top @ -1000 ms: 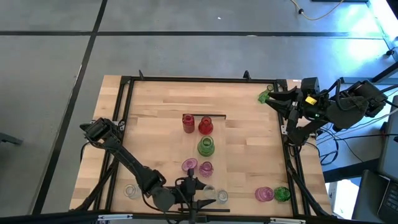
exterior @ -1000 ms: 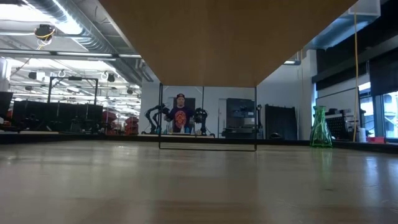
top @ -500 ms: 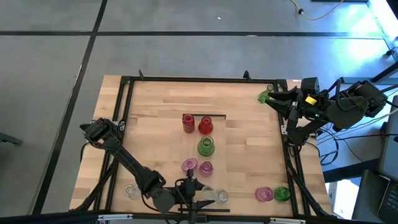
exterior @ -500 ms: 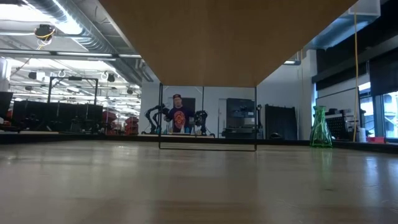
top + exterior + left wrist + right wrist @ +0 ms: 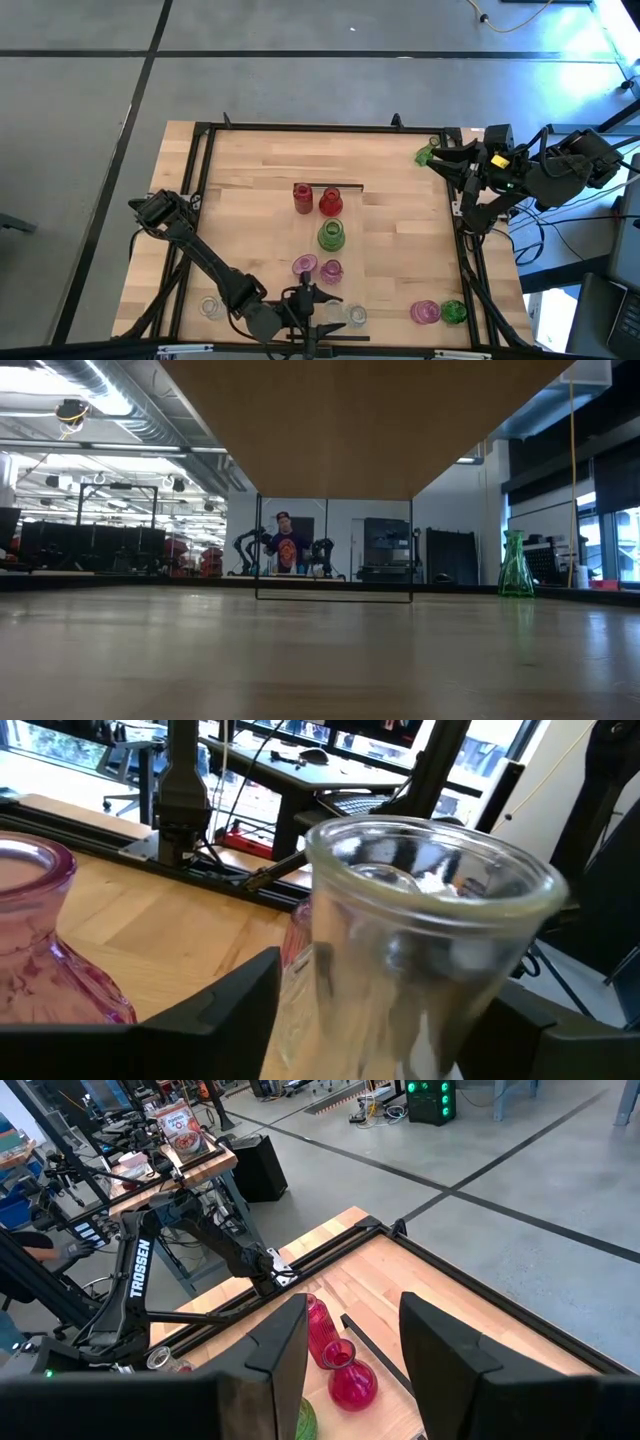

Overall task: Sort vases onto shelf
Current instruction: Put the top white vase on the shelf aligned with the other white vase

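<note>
The shelf (image 5: 352, 225) is a pale board down the table's middle, and vases stand on it in a row: two red (image 5: 331, 203), one green (image 5: 331, 236), two pink (image 5: 305, 266) and two clear. My left gripper (image 5: 312, 298) (image 5: 385, 985) is at the shelf's near end. It is open, with its fingers on either side of a clear vase (image 5: 420, 920), which stands upright. My right gripper (image 5: 437, 155) (image 5: 352, 1308) hangs high over the table's far right corner, part open and empty. My right gripper holds nothing between its two fingers, which come in from the table's right side. A green vase stands on the table near that corner. A good part of it (image 5: 306, 1422) shows beside the fingers.
A clear vase (image 5: 210, 307) stands near the table's near left corner. A pink vase (image 5: 425, 312) and a green one (image 5: 453, 312) stand near the near right corner. A black frame (image 5: 300, 127) runs around the table. A person (image 5: 287, 550) stands far back in the room.
My left gripper's fingers have spread a little around the clear vase, which stays upright where it was. My right gripper has kept still, empty.
</note>
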